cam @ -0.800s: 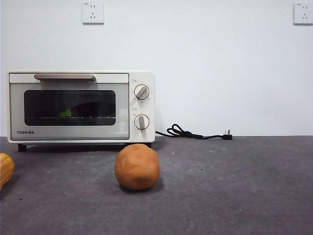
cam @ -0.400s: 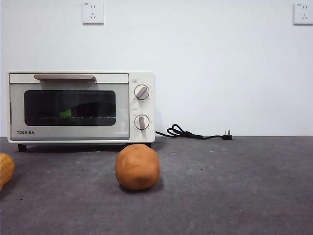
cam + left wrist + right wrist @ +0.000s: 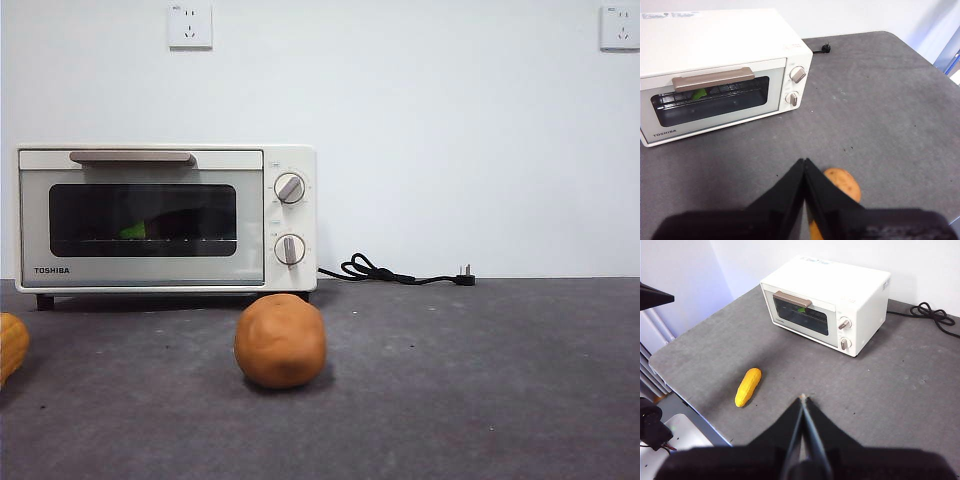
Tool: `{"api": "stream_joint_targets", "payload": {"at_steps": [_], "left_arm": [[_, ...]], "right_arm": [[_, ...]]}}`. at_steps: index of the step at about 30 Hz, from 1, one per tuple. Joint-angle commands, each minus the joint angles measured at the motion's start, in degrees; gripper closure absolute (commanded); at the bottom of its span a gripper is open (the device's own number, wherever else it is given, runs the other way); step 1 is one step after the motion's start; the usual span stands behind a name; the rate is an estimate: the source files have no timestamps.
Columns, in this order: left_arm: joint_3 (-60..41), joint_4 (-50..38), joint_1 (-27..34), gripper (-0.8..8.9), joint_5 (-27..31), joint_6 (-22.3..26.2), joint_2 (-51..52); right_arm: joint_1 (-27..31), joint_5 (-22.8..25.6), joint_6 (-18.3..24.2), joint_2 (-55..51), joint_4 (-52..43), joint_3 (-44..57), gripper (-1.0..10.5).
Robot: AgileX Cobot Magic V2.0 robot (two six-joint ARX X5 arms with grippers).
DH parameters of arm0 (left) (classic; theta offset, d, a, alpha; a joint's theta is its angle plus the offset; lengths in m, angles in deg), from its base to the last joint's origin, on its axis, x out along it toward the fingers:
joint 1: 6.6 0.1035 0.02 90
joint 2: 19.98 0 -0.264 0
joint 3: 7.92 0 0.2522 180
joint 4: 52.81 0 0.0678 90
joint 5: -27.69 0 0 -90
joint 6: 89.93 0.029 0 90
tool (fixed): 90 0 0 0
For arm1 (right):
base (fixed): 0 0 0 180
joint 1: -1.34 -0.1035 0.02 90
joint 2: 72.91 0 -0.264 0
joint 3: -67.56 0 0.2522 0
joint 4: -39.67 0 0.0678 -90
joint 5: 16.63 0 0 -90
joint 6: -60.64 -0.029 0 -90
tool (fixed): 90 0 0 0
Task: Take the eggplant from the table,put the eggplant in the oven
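Note:
The cream-white oven (image 3: 165, 218) stands at the back left of the dark grey table (image 3: 480, 380), its glass door closed. Behind the glass the eggplant (image 3: 175, 222) lies on the wire rack, dark with its green cap (image 3: 133, 231) to the left; the green cap (image 3: 699, 93) also shows in the left wrist view, and the oven (image 3: 827, 302) in the right wrist view. My left gripper (image 3: 804, 162) is shut and empty, high above the table in front of the oven. My right gripper (image 3: 803, 398) is shut too, held well back from the oven. Neither arm appears in the front view.
A round orange-brown lump (image 3: 280, 340) sits in front of the oven's right end. A yellow elongated vegetable (image 3: 748, 386) lies near the table's left front. The oven's black cord and plug (image 3: 400, 273) trail along the back wall. Table edges drop off at left and right.

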State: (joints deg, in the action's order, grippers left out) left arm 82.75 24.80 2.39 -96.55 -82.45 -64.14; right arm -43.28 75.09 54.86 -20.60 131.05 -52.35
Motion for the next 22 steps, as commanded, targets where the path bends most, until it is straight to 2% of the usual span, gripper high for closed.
{"api": "stream_joint_targets", "payload": {"at_steps": [1, 15, 21, 22], "left_arm": [[-0.2, 0.0, -0.1, 8.18, -0.3, 0.4, 0.1], [-0.2, 0.0, -0.1, 8.18, -0.3, -0.6, -0.3], [-0.2, 0.4, -0.1, 8.17, -0.5, -7.5, -0.2], [-0.2, 0.3, -0.1, 8.17, -0.3, -6.9, -0.2]], "right_arm": [[0.0, 0.3, -0.1, 0.0, 1.3, 0.3, 9.5], [0.0, 0.3, -0.1, 0.0, 1.3, 0.3, 9.5], [0.0, 0.3, -0.1, 0.0, 1.3, 0.3, 9.5], [0.0, 0.3, -0.1, 0.0, 1.3, 0.3, 9.5]]}}
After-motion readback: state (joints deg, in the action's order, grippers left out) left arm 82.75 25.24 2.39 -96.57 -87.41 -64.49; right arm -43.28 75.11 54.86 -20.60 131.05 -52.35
